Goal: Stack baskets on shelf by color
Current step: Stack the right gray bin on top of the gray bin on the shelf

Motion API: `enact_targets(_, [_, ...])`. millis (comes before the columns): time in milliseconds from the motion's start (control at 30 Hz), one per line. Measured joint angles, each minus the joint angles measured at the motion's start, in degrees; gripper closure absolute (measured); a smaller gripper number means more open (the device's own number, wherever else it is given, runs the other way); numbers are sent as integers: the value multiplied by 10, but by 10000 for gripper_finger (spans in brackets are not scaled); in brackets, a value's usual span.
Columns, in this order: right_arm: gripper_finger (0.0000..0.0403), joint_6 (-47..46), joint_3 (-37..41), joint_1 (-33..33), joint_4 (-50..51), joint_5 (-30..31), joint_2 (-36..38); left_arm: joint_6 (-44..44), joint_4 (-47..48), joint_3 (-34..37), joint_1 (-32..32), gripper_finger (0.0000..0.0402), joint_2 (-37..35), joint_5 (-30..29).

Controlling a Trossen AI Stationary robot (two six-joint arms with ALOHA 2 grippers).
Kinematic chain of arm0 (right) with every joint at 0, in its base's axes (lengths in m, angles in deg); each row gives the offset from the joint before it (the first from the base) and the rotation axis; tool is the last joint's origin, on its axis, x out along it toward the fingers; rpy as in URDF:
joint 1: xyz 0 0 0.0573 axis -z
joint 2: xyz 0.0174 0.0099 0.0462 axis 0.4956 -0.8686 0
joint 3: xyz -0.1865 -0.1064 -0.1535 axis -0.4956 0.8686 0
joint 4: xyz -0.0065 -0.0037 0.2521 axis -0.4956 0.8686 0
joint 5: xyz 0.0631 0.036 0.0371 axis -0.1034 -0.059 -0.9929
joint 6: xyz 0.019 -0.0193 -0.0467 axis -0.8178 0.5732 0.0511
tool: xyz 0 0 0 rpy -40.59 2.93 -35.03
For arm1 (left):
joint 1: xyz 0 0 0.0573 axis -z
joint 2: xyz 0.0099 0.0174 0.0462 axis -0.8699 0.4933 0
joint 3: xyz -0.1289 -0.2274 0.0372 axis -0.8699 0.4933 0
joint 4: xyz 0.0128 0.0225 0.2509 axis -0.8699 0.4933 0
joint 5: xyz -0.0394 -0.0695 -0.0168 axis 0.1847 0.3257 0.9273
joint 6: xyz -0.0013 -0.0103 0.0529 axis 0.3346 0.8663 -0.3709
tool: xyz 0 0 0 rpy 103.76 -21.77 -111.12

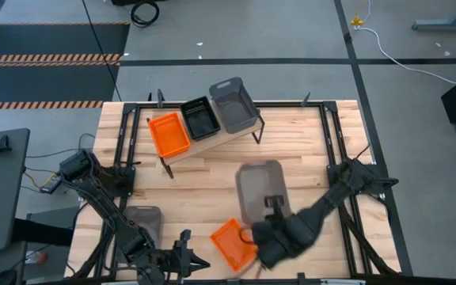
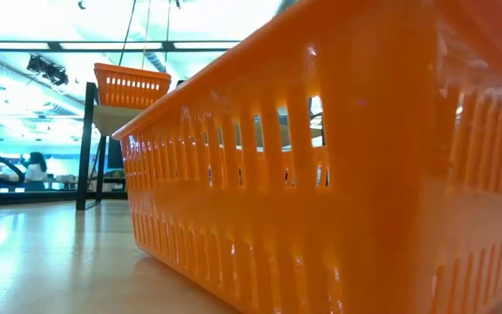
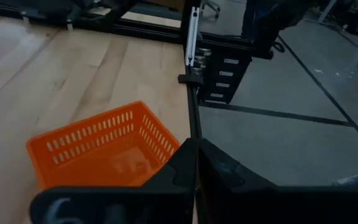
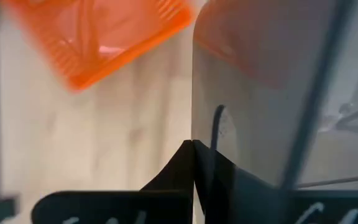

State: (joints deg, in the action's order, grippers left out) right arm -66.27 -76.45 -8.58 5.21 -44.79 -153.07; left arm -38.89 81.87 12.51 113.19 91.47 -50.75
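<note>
Orange basket at the bench edge awaits stacking; right gripper, clenched on a grey basket, beside it; left gripper clenched, idle; shelf holds three colours.

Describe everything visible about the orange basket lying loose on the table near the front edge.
The loose orange basket is a small rectangular bin of bright, glossy plastic with rows of narrow vertical slots in its walls and a plain rim. It looks empty. It sits turned at an angle to the table's edges, near the front, beside a grey basket. The right gripper, jaws shut, is close by its side; contact cannot be told.
</note>
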Motion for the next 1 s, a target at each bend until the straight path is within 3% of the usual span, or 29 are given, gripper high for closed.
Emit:
enact_targets(433, [391,249,-20,164,1,20,7,58,-4,0,-1,381,25,-13])
enact_targets(700, [391,389,-21,254,-2,61,52,61,-3,0,-1,382,25,-44])
enact_targets(1000, [391,525,-21,357,-61,63,112,62,-3,0,-1,381,25,-80])
